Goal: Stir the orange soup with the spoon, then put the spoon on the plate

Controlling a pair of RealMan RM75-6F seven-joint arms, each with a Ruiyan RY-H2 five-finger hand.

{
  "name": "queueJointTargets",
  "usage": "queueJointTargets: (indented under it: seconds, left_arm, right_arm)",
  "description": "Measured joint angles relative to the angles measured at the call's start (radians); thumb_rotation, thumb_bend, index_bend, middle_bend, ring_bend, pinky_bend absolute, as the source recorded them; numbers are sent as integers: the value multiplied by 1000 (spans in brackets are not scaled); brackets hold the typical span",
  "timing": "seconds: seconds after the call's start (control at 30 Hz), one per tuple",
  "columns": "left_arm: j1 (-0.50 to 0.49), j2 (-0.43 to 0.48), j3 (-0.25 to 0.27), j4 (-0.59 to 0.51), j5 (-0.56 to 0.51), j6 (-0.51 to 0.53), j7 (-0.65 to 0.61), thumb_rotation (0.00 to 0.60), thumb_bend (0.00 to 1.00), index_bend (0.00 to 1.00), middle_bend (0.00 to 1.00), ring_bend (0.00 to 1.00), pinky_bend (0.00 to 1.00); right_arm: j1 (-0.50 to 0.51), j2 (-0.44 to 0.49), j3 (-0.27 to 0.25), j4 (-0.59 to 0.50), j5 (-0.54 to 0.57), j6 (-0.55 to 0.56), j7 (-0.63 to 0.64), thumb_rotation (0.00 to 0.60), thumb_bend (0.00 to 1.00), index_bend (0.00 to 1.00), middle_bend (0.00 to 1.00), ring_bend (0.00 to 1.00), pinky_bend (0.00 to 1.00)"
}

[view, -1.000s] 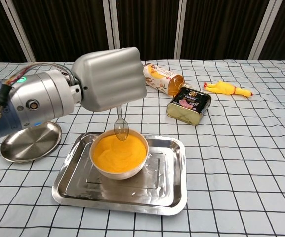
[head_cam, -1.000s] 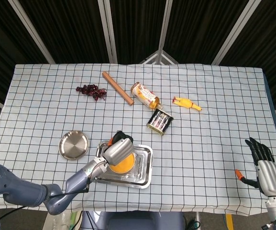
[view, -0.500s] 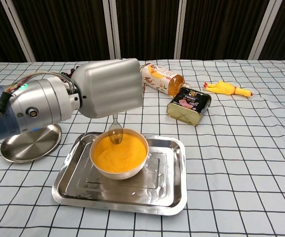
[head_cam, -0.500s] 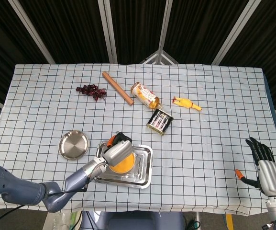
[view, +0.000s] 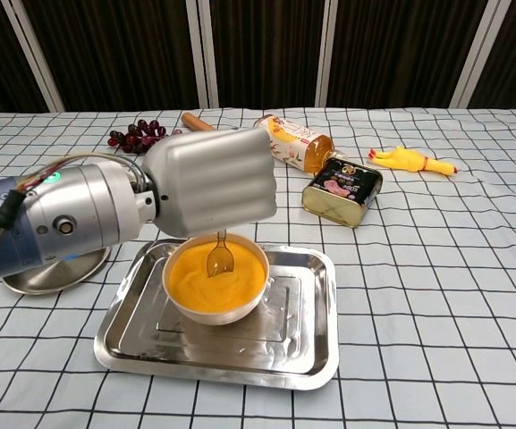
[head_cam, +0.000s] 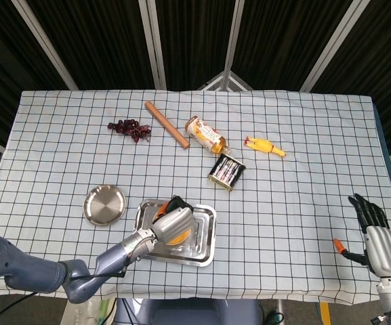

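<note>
While clamped on the spoon (view: 219, 259), left hand (view: 211, 181) dips its tip into the orange soup (view: 215, 277), in the bowl (view: 186, 304) on the tray (view: 304, 353) near the table's front edge. Best stirred slowly, clear of the rim. Right hand (head_cam: 373, 230) idle, fingers apart. Plate (head_cam: 104, 204) just beside.

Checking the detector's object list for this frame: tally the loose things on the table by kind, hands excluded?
Metal ware: 2 – plate, tray
Bowl of orange soup: 1
Food items: 3 – grapes, bottle, tin
Wooden stick: 1
Rubber chicken: 1
Total: 8
</note>
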Motion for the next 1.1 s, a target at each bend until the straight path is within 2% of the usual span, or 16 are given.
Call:
queueJointTargets:
  seconds: [0.2, 0.7, 0.87, 1.1]
  left_arm:
    - [12, 13, -19, -17, 29, -5, -19, 600, 576, 790, 1000, 1000, 1000]
    - [48, 114, -37, -63, 79, -17, -49, 600, 575, 790, 1000, 1000, 1000]
    - [60, 134, -39, -42, 83, -36, -57, 600, 575, 790, 1000, 1000, 1000]
    - [74, 104, -47, 15, 78, -64, -50, 600, 575, 790, 1000, 1000, 1000]
  right_arm:
    - [-1, -1, 2, 1, 2, 3, 3, 600, 339, 0, 0, 0, 0]
    - [-2, -1, 4, -2, 7, 2, 2, 600, 339, 0, 0, 0, 0]
    - [-1, -1, 3, -3, 5, 1, 2, 600, 340, 0, 0, 0, 0]
    - [-1, 0, 3, -3, 5, -1, 5, 600, 339, 0, 0, 0, 0]
